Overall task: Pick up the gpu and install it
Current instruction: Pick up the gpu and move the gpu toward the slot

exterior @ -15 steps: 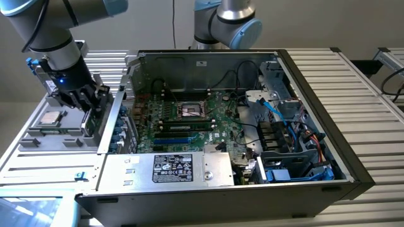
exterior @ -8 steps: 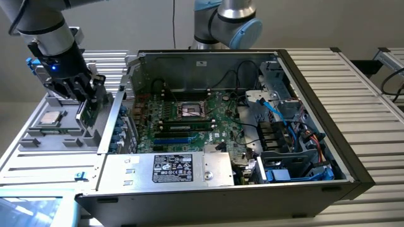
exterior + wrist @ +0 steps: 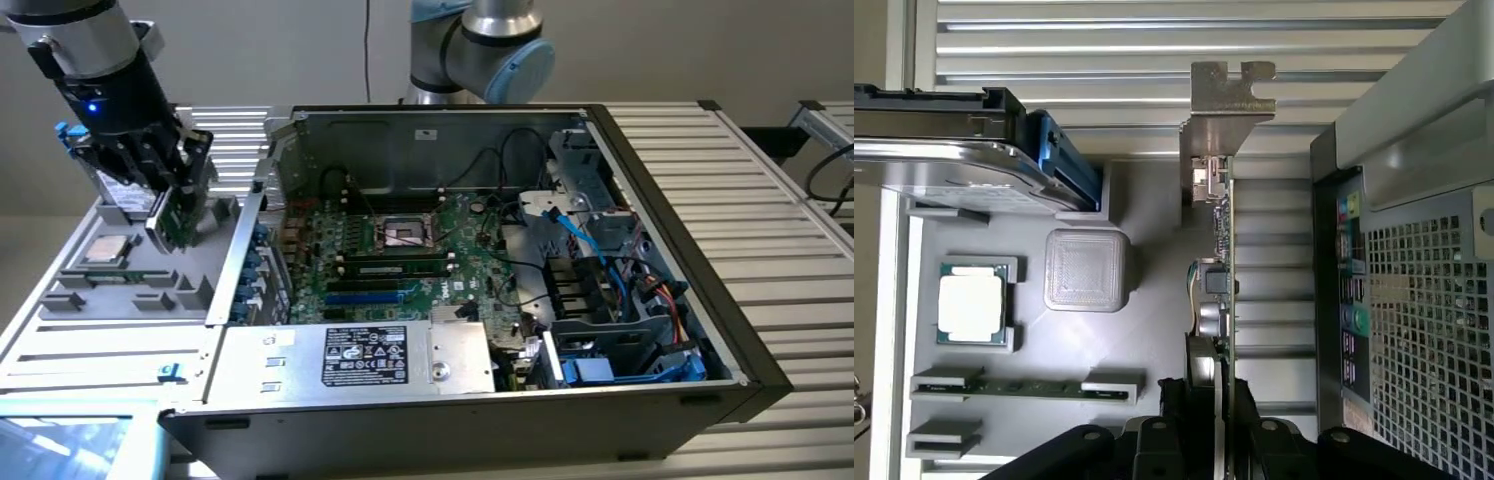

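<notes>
- The slatted metal tabletop (image 3: 781, 170) carries everything. On it stands an open computer case (image 3: 667, 235) and, just beside that on the exterior view's left, a grey parts tray (image 3: 74, 300).
- The case lies on its side with its panel off. The green motherboard (image 3: 461, 255) faces up inside it, ringed by black and blue cables.
- The hand (image 3: 174, 212) hangs over the tray, outside the case wall, its dark fingers pointing down.
- The hand is clenched on the gpu (image 3: 168, 228). In the wrist view the fingers (image 3: 1172, 400) press it from both faces, and the hand (image 3: 1206, 395) grips it at one end.
- The gpu (image 3: 1220, 250) juts out from the fingers, its long axis in line with them. It is over the tray, and the motherboard is well off toward the exterior view's right, past the case wall. I cannot tell whether its lower edge is clear of the tray.
- Edge-on, the gpu is a thin green board with small parts standing off one face. A silver bracket (image 3: 1229, 95) caps the end farthest from the fingers.
- A processor (image 3: 972, 303) and a memory stick (image 3: 1019, 386) sit in the tray's pockets.
</notes>
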`<action>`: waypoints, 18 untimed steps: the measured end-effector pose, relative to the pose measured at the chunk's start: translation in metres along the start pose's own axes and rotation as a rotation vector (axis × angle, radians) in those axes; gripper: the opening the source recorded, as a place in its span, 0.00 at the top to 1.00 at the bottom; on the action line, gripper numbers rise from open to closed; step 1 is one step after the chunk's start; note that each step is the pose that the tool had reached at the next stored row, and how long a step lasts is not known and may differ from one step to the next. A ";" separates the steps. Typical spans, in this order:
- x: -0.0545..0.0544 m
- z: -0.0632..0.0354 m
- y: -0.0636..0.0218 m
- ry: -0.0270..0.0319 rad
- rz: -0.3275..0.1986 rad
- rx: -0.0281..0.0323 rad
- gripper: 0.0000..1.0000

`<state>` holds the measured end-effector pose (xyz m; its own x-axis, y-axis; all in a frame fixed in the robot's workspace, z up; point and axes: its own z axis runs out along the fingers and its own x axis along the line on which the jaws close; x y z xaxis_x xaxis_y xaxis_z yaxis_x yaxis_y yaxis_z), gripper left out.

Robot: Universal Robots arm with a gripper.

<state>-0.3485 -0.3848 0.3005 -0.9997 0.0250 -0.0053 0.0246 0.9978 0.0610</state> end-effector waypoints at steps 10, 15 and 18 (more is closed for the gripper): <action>-0.002 -0.0454 0.0026 -0.0006 0.013 0.0001 0.71; -0.006 -0.0683 0.0040 -0.0007 0.016 0.0002 0.71; -0.012 -0.0817 0.0048 -0.0006 0.016 0.0002 0.71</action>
<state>-0.3366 -0.3853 0.3824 -0.9991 0.0414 -0.0050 0.0411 0.9973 0.0609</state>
